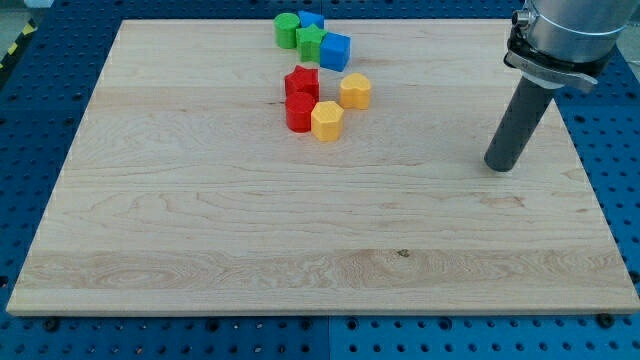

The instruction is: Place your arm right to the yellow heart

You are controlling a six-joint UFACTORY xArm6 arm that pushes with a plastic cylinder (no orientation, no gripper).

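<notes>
The yellow heart (355, 91) lies near the view's top centre of the wooden board (200, 220). Its shape is only roughly legible. A second yellow block, a hexagon (327, 121), lies just below and to its left. My rod comes down from the view's top right, and my tip (500, 166) rests on the board. The tip is far to the right of the yellow heart and somewhat lower in the view, touching no block.
A red star (302, 82) and a red round block (300, 111) sit just left of the yellow blocks. Above them are a green round block (287, 30), a green star (311, 42), a blue block (311, 19) and a blue cube (335, 51).
</notes>
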